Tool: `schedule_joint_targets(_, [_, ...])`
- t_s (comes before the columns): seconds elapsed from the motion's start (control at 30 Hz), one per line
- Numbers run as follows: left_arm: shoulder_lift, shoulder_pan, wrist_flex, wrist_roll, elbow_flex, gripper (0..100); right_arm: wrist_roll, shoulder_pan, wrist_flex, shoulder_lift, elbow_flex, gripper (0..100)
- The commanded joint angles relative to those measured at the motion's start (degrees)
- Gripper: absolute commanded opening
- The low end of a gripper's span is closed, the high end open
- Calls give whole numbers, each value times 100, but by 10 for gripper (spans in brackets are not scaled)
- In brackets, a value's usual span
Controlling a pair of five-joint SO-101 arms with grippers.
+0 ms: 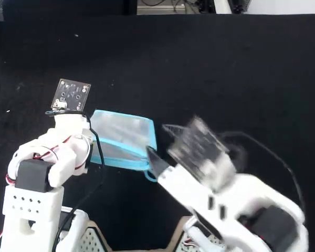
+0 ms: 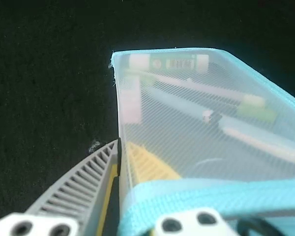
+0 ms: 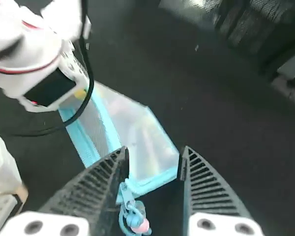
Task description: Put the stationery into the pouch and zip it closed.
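Pinching one end of the pouch (image 2: 187, 147), the left jaws are clamped; the right jaws are part open at the other end, zip pull (image 3: 132, 221) between them.

Soft, even light leaves the black table (image 1: 241, 68) dark and lays pale glare on the pouch (image 1: 123, 131).

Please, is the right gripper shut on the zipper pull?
No, the right gripper is open, with the zipper pull between its fingers.
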Motion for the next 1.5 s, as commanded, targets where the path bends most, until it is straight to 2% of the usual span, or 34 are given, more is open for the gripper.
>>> schedule_joint_targets(0.0, [35, 13, 44, -26, -110, 36, 70, 97, 457, -92, -22, 165])
schedule_joint_targets(0.27, [35, -31, -70, -26, -84, 36, 897, 88, 633, -207, 1569, 166])
schedule_joint_targets(0.67, [35, -31, -88, -26, -57, 36, 914, 114, 220, -1314, 2818, 168])
schedule_joint_targets(0.9, [35, 13, -88, -26, -66, 36, 914, 976, -888, -1341, 3495, 214])
schedule_joint_targets(1.03, [35, 13, -88, -26, -66, 36, 879, 809, -1292, -1112, 3855, 215])
schedule_joint_targets(1.2, [35, -4, -88, -26, -66, 36, 914, 352, -1319, -1059, 3890, 211])
schedule_joint_targets(1.3, [35, -4, -88, -26, -66, 36, 1046, 273, -1336, -1138, 3881, 128])
schedule_joint_targets(1.37, [35, -13, -88, -26, -57, 36, 1618, 290, -1336, -1279, 3873, 25])
schedule_joint_targets(1.47, [35, -13, -88, -26, -57, 36, 2224, 316, -1055, -1631, 3705, 9])
